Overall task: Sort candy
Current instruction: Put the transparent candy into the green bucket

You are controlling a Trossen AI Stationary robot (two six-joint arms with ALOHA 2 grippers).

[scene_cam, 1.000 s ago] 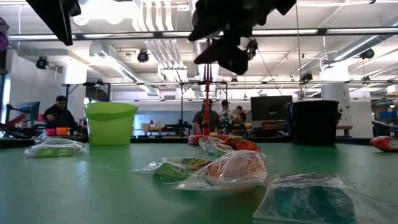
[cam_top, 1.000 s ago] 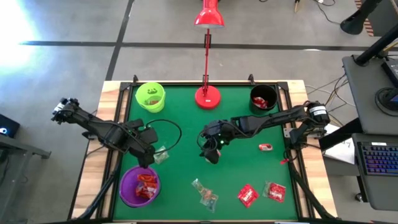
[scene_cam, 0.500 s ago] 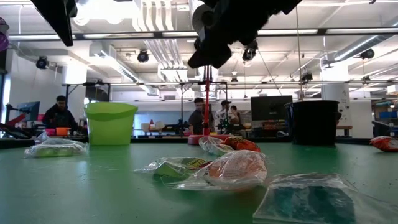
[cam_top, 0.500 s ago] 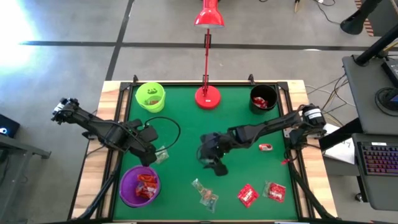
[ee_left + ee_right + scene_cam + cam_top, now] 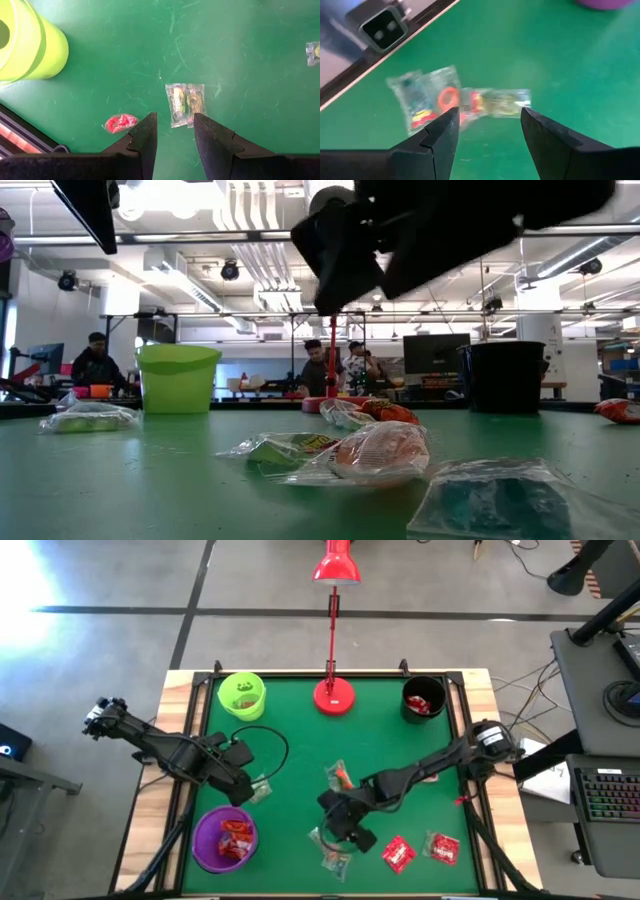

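Candy lies scattered on the green table. Three clear wrapped sweets (image 5: 330, 852) (image 5: 470, 102) lie near the front edge. My right gripper (image 5: 346, 830) (image 5: 487, 130) hovers open just above them, slanting down, touching nothing. Two red sweets (image 5: 398, 853) (image 5: 441, 848) lie to their right, and an orange one (image 5: 341, 776) lies at mid table. My left gripper (image 5: 238, 792) (image 5: 175, 135) stands open above the table at the left. A clear greenish sweet (image 5: 185, 104) (image 5: 259, 788) lies flat below and just beyond its fingertips.
The purple cup (image 5: 205, 840) at the front left holds red sweets. The lime-green cup (image 5: 242, 695) stands at the back left and the black cup (image 5: 423, 698) at the back right. The red lamp's base (image 5: 333, 695) is at the back centre. A small red sweet (image 5: 120, 122) lies near the left edge.
My right gripper has swung from mid table toward the near edge and sunk lower, rolling its wrist, until it came over the three clear sweets. Its move has uncovered the orange sweet at mid table. The sweets have not moved.
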